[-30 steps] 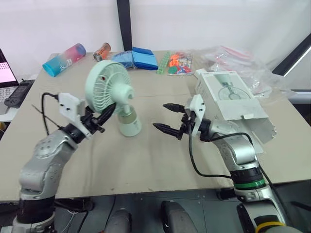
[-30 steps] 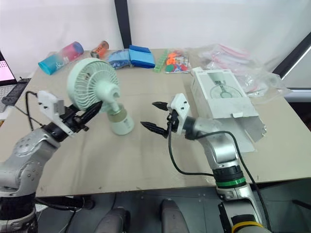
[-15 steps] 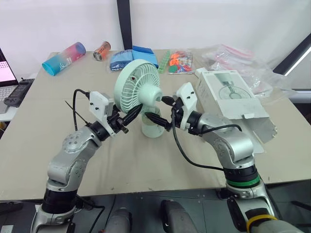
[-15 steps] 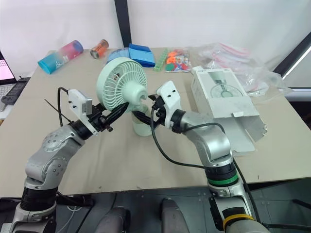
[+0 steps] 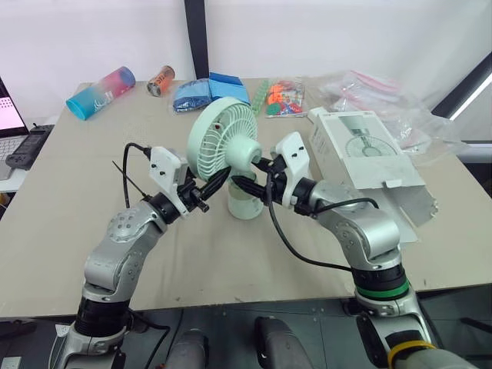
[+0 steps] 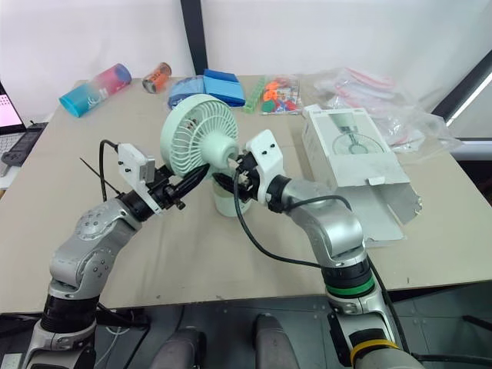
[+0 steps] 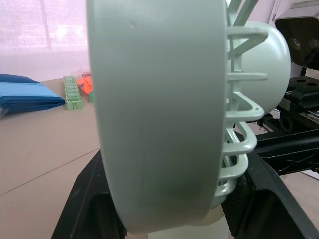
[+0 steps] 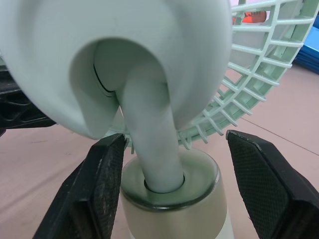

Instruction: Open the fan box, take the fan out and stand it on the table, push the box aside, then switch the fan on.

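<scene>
A mint-green fan (image 5: 223, 142) is held near the middle of the table, its round base (image 5: 246, 206) a little above the surface. My left gripper (image 5: 214, 181) is shut on the lower rim of the fan's head; the left wrist view has that rim (image 7: 159, 114) pressed between the black fingers (image 7: 84, 204). From the other side my right gripper (image 5: 250, 175) is open, one finger on each side of the fan's stem (image 8: 149, 134) just above the base, with gaps to the pads (image 8: 269, 184). The white fan box (image 5: 361, 154) lies to the right, its end flap (image 5: 407, 204) hanging open.
Along the far edge lie a pink-and-blue bottle (image 5: 101, 92), a can (image 5: 161, 81), blue pouches (image 5: 211, 91), a colourful packet (image 5: 284, 98) and crumpled plastic bags (image 5: 384, 100). A laptop (image 5: 9, 115) and a black device (image 5: 29, 146) sit off the left edge.
My left gripper has carried the fan rightwards from the left side to the table's middle. The right gripper has moved left and now straddles the fan's stem.
</scene>
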